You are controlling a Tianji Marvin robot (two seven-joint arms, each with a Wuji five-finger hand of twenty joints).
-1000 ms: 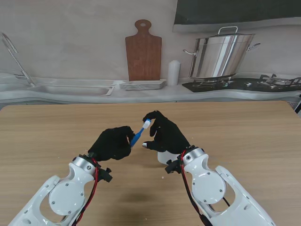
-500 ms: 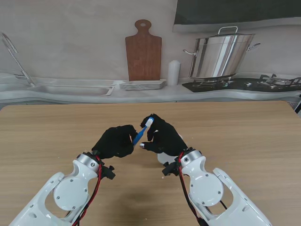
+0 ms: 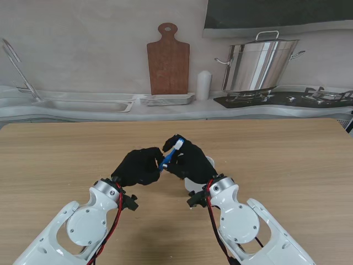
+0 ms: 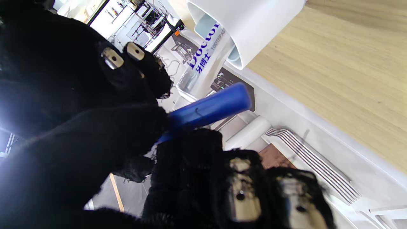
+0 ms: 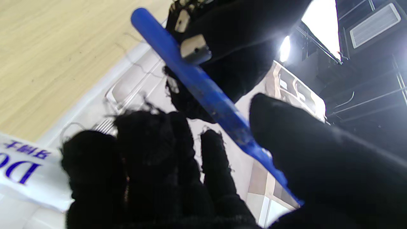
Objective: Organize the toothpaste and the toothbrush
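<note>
A blue toothbrush (image 3: 170, 154) with a white head is held in the air between my two black-gloved hands. My left hand (image 3: 139, 167) is shut on its handle end (image 4: 206, 109). My right hand (image 3: 187, 160) curls its thumb and fingers around the head end, and the shaft (image 5: 203, 92) runs between them. A white cup (image 4: 254, 28) stands on the table under my right hand, mostly hidden in the stand view (image 3: 193, 183). A white toothpaste tube (image 4: 203, 60) with blue lettering sticks out of it and also shows in the right wrist view (image 5: 25, 168).
The wooden table (image 3: 287, 160) stretches to both sides of my hands. Behind its far edge a backdrop shows a cutting board (image 3: 168, 61), a steel pot (image 3: 259, 63), a sink (image 3: 83, 104) and stacked plates (image 3: 167, 100).
Both hands have drawn closer together. The right hand's fingers have stayed curled by the toothbrush head, and the brush has kept about the same tilt.
</note>
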